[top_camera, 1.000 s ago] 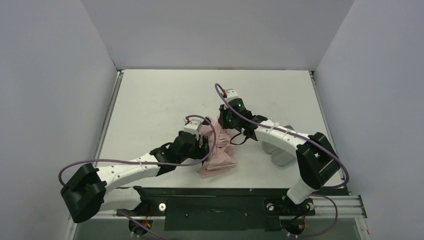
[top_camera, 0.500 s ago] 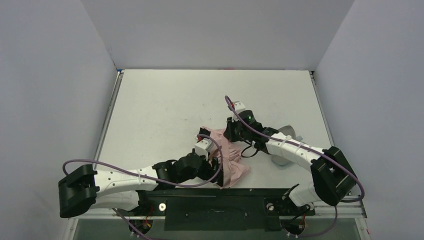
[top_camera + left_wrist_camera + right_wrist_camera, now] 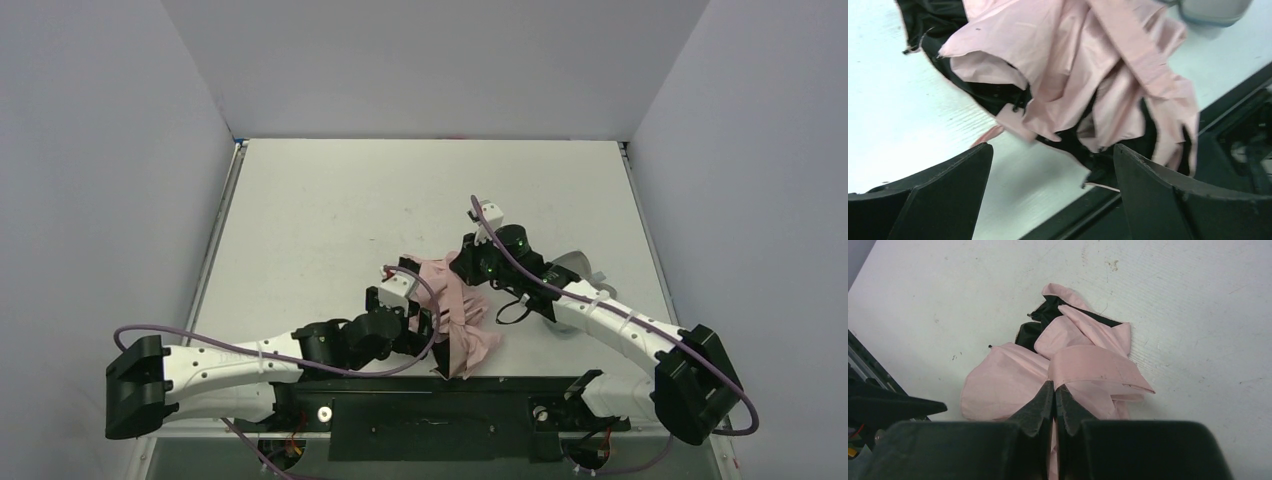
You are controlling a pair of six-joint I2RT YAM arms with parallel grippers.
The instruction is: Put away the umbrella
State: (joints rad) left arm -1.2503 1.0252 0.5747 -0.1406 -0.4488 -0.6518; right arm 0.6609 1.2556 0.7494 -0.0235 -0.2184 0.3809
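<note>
The umbrella (image 3: 462, 318) lies crumpled near the table's front edge, pale pink fabric with black ribs showing. Its near end reaches the black front rail. My right gripper (image 3: 472, 278) is shut on a fold of the pink fabric at the umbrella's far side; in the right wrist view the closed fingertips (image 3: 1054, 388) pinch the cloth (image 3: 998, 390). My left gripper (image 3: 428, 328) is open just left of the umbrella. In the left wrist view its jaws stand wide apart (image 3: 1053, 167) with the fabric (image 3: 1073, 65) just ahead of them, not held. The handle is hidden.
A light grey-blue case (image 3: 577, 265) lies right of the umbrella, partly behind my right arm; its edge shows in the left wrist view (image 3: 1215, 10). The black front rail (image 3: 420, 385) runs along the table's near edge. White walls enclose three sides.
Both grippers and the umbrella have moved toward the near edge and a little right. The right gripper stays shut on the fabric.
</note>
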